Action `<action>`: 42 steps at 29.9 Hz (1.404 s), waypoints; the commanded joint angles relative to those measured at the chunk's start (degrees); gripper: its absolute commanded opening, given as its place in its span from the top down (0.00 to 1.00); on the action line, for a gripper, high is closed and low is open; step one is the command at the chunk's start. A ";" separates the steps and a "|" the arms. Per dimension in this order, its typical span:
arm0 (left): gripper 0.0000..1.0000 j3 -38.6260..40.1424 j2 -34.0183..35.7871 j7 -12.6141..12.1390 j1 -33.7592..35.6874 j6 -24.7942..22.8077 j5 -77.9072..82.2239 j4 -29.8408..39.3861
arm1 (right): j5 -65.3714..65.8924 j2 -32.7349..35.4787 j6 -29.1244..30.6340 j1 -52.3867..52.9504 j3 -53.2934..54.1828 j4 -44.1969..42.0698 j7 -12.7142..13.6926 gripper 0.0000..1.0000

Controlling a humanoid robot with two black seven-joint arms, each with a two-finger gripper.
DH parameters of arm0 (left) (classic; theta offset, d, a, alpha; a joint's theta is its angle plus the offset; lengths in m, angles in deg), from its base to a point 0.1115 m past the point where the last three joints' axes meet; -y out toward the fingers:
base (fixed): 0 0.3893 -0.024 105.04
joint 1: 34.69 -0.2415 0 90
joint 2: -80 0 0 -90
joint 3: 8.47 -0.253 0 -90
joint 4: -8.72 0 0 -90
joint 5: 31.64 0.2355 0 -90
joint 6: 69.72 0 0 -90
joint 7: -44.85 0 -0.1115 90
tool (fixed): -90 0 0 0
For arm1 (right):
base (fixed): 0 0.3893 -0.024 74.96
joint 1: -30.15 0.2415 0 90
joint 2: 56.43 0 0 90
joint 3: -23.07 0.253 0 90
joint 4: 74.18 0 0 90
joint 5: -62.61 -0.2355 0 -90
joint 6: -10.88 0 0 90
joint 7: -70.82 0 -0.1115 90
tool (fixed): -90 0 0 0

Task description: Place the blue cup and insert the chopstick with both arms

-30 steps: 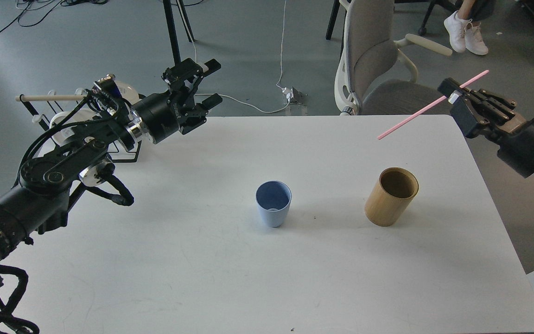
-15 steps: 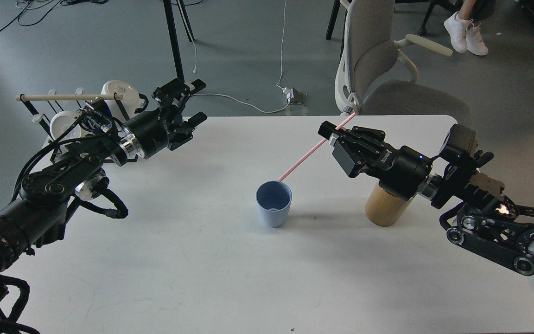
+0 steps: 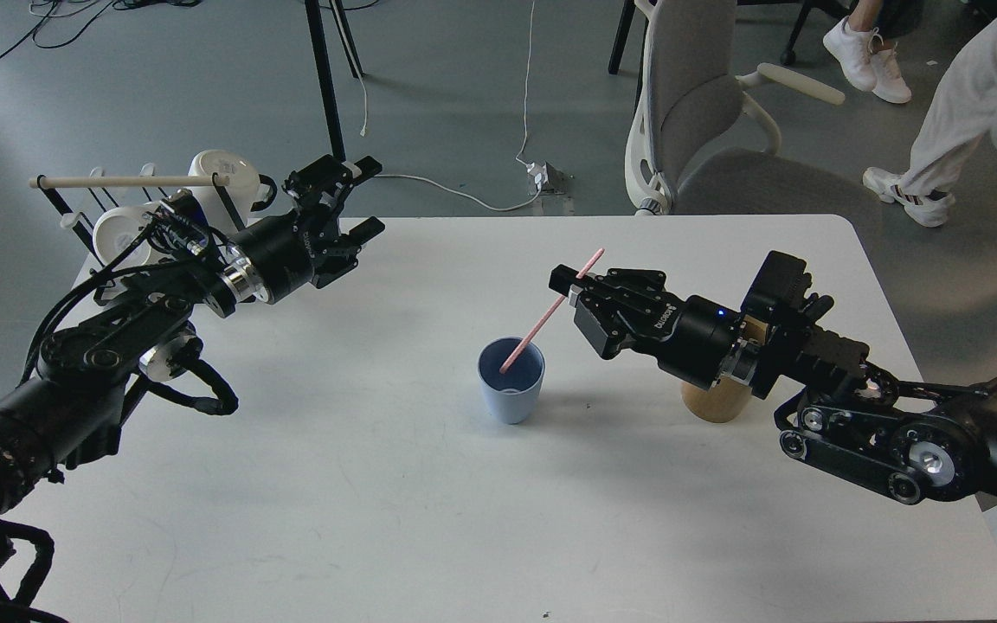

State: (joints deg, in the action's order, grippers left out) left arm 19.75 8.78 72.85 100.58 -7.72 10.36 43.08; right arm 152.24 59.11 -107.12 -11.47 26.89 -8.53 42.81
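The pale blue cup [image 3: 511, 381] stands upright near the middle of the white table [image 3: 395, 502]. A thin pink chopstick [image 3: 542, 318] slants from my right gripper down into the cup, with its lower end inside the mouth. My right gripper [image 3: 574, 292] is shut on the chopstick near its upper end, just right of and above the cup. My left gripper [image 3: 358, 197] is open and empty at the table's far left edge, well away from the cup.
A tan bamboo cylinder [image 3: 710, 402] stands behind my right arm, mostly hidden. A black wire rack [image 3: 131, 221] with white mugs and a long pale wooden rod stands at the far left. A grey office chair [image 3: 706, 138] and a walking person [image 3: 966, 112] are beyond the table.
My right gripper has swung in from the far right and lowered, bringing the chopstick's tip into the blue cup. My left gripper has drawn back slightly. A person has walked in at top right.
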 commanded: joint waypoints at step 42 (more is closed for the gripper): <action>0.03 5.35 8.91 0.00 -4.05 0.00 -17.48 3.07 | -68.72 0.56 34.68 -14.63 33.44 9.32 0.00 0.01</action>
State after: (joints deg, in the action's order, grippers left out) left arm 25.07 17.94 72.85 96.47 -7.73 -7.08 46.03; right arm 83.51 60.77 -72.42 -25.86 58.59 1.41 42.82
